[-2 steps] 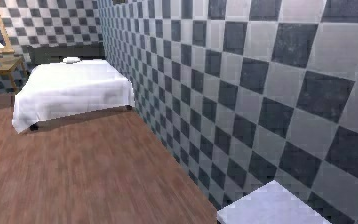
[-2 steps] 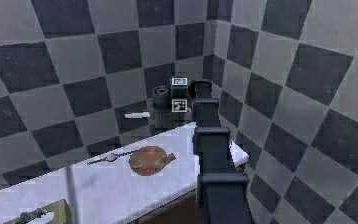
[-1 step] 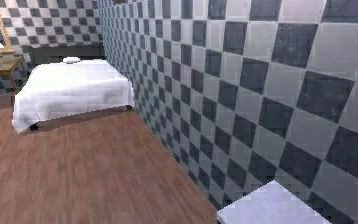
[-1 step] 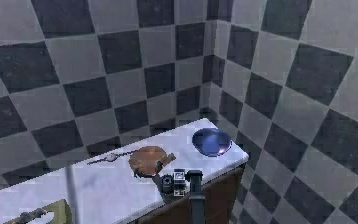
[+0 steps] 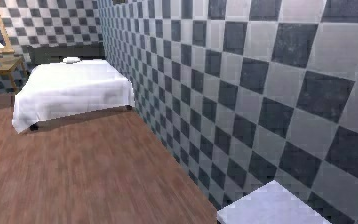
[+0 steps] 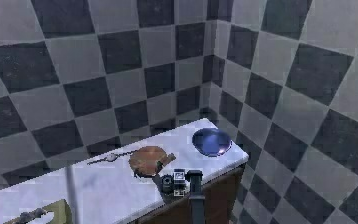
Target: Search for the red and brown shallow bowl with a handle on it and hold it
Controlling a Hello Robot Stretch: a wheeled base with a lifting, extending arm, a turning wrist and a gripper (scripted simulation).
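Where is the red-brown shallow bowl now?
In the arm side view, the red-brown bowl lies on the white tabletop, left of the blue bowl and up-left of the gripper.

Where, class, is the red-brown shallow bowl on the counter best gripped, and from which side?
Probably its near rim: the red-brown bowl lies flat on the white counter, low rim toward the gripper. Approach from the near edge, away from the blue bowl.
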